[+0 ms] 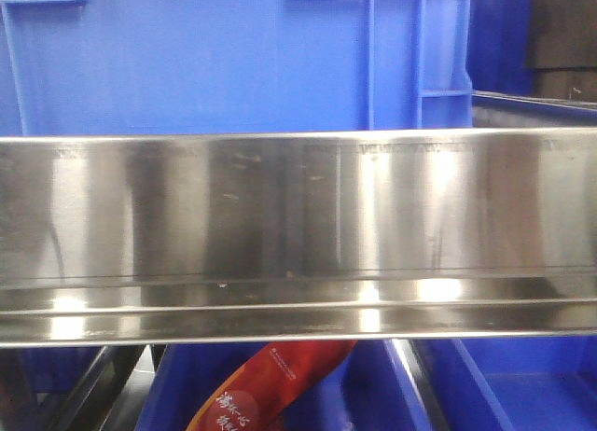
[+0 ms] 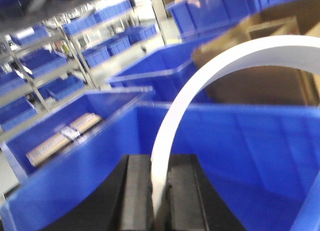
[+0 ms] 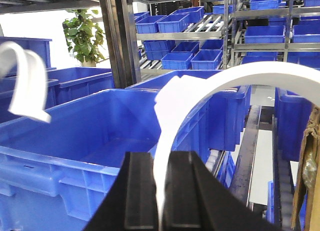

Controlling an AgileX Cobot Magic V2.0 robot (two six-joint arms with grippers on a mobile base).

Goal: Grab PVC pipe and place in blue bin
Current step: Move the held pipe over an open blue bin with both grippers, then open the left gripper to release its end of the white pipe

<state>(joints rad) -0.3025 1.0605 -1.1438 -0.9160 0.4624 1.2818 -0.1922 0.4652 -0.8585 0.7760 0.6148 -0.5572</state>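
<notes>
Left wrist view: left gripper [image 2: 160, 163] at 6 o'clock, jaws clamped on the PVC pipe [image 2: 200, 86]. The pipe rises out of the jaws, then arcs to 2 o'clock and leaves the frame at the right edge.

Right wrist view: right gripper [image 3: 161, 158] at 6 o'clock, jaws closed tight on a white strip [image 3: 240, 76] of the same look, which bends up and over toward 3 o'clock. Cannot tell whether it is the same piece as the pipe. A further white curved piece [image 3: 25, 81] hangs at 9 to 10 o'clock, its holder out of view.

Containers:
- Blue bin [image 3: 50, 156], large, from 7 to 10 o'clock beside the right gripper; only bare blue floor shows inside.
- Side bin [image 2: 30, 156] at 8 to 9 o'clock of the left gripper: flat tan packs [image 2: 62, 138] lying in it.
- Blue tub wall [image 2: 250, 141] directly beyond the left gripper; contents hidden.
- Cardboard box [image 2: 260, 66] at 1 o'clock, blurred.

Front view: steel beam [image 1: 298, 216] across the middle; blue crate [image 1: 233, 58] behind at 12; red packet [image 1: 270, 384] at 6 o'clock, in a lower blue bin [image 1: 392, 394]. Neither gripper shows here.
</notes>
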